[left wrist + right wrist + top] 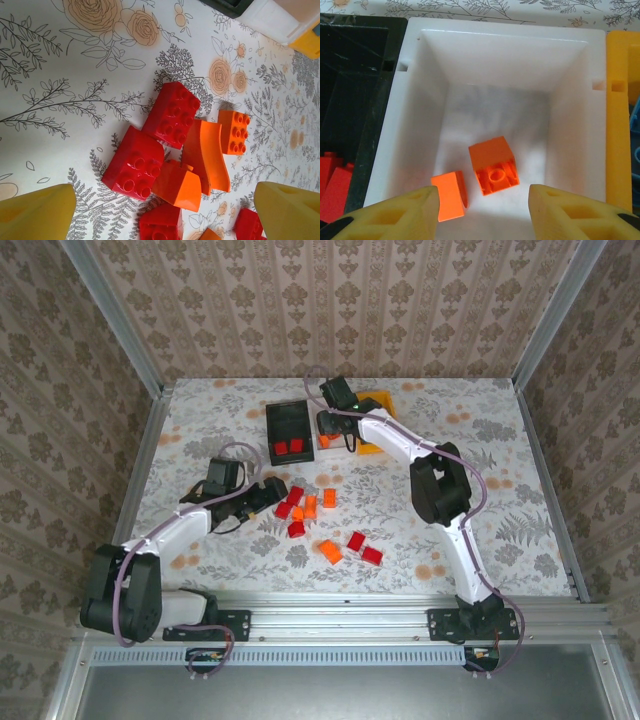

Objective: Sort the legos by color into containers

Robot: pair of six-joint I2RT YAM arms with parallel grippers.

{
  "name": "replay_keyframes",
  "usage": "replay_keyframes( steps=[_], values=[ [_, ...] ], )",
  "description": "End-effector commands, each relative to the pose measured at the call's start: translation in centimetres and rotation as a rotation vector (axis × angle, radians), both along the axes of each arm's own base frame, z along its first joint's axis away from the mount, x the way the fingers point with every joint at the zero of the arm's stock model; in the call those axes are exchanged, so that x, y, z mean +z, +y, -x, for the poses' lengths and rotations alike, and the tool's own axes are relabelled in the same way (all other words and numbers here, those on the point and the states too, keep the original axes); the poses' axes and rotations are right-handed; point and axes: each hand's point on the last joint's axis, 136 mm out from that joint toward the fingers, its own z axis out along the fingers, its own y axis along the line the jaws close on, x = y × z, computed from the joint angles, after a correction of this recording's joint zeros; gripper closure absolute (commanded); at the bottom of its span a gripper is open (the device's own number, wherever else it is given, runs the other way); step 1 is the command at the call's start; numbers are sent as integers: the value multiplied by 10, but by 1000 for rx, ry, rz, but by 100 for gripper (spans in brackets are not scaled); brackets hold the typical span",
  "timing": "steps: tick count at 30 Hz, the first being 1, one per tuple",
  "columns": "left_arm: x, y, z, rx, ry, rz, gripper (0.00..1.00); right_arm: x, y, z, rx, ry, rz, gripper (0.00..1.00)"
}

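Observation:
Red and orange legos (pixel 300 508) lie scattered mid-table. My left gripper (pixel 262 497) hovers open just left of them. In its wrist view the gripper (pixel 164 200) stands over two red bricks (pixel 172 114), (pixel 134 166), an orange wedge (pixel 177 185), a curved orange piece (pixel 207 155) and an orange studded brick (pixel 234 131), holding nothing. My right gripper (pixel 335 420) is open above the white bin (pixel 505 37), where two orange bricks (pixel 494 165), (pixel 450 195) lie between its fingers (pixel 390 215). The black bin (pixel 290 432) holds red bricks (pixel 335 180). The orange-yellow bin (pixel 378 405) shows a blue brick (pixel 636 130).
More loose bricks lie nearer the front: an orange one (pixel 330 550) and two red ones (pixel 356 540), (pixel 372 556). The three bins sit in a row at the back centre. Metal rails and patterned walls edge the floral tabletop.

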Motion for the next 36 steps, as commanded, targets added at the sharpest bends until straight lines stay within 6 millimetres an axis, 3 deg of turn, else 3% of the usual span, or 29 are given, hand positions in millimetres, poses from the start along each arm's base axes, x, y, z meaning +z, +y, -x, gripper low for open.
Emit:
replay_keyframes(
  steps=[1,3,5,8,12,16,18,22,27,30,36],
  values=[
    [13,-3,7,-23,-22,16,6,61,7,25,47,-76,-42,48],
    [14,-6,12,-33,-30,15,6,80,6,50,52,-113,-66,48],
    [13,-13,19,-49,-36,2,7,80,1,82,47,-115,-79,49],
    [9,-41,40,-147,-51,-33,9,57,-12,135,39,-74,-54,49],
    [12,-61,59,-218,-102,-86,11,11,-32,209,85,40,12,44],
    [13,-52,62,-172,-148,-117,9,-16,-41,270,125,139,47,33],
    [9,-41,61,-128,-157,-152,9,-25,-41,290,118,183,30,30],
    [-2,-26,62,-110,-149,-218,11,-36,-43,307,69,211,7,27],
    [-15,-29,73,-208,-117,-287,23,-26,-61,297,12,145,82,27],
    [-27,-27,79,-226,-75,-346,21,-18,-64,292,-5,118,72,26],
    [-48,-44,72,-139,16,-275,19,-13,-67,285,-14,98,75,27]
  ],
)
